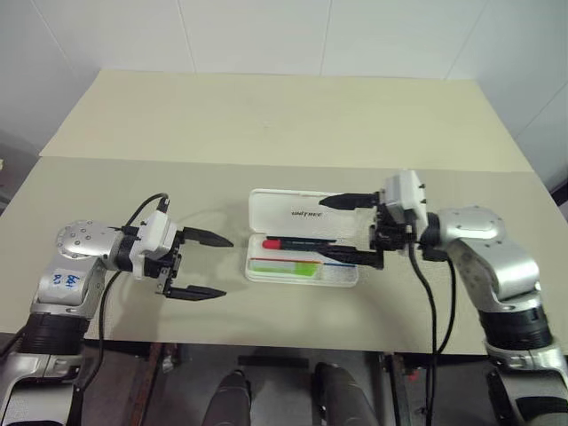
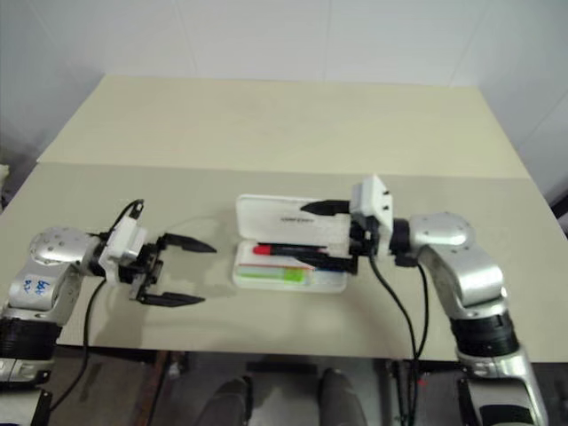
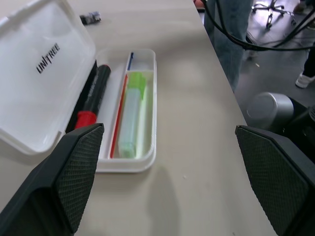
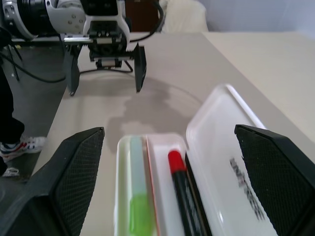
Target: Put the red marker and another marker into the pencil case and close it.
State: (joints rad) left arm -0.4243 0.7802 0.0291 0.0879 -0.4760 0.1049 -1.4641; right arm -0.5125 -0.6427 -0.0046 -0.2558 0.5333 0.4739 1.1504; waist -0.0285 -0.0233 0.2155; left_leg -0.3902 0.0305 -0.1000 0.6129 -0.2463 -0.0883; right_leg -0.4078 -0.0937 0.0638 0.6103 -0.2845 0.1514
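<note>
The white pencil case (image 1: pixel 282 211) lies open in the middle of the table, its lid with dark lettering folded back flat. The red marker (image 1: pixel 297 241) rests in the tray's far compartment, red end toward my left. The pale-green highlighter (image 1: pixel 284 267) lies in the near compartment beside a red-and-blue line. Left of the case, my left gripper (image 1: pixel 228 266) is open and empty, pointing at it over bare table. My right gripper (image 1: pixel 324 229) hovers open over the case's right end, one finger above the lid, the other above the tray. Its wrist view looks down on the marker (image 4: pixel 179 182) and highlighter (image 4: pixel 138 196).
The beige table (image 1: pixel 266 124) has a seam across its middle and a front edge close behind both arms. A small dark object (image 3: pixel 91 18) lies on the table past the case. A person's legs (image 3: pixel 231 34) stand by the table's side, and black cables trail from both wrists.
</note>
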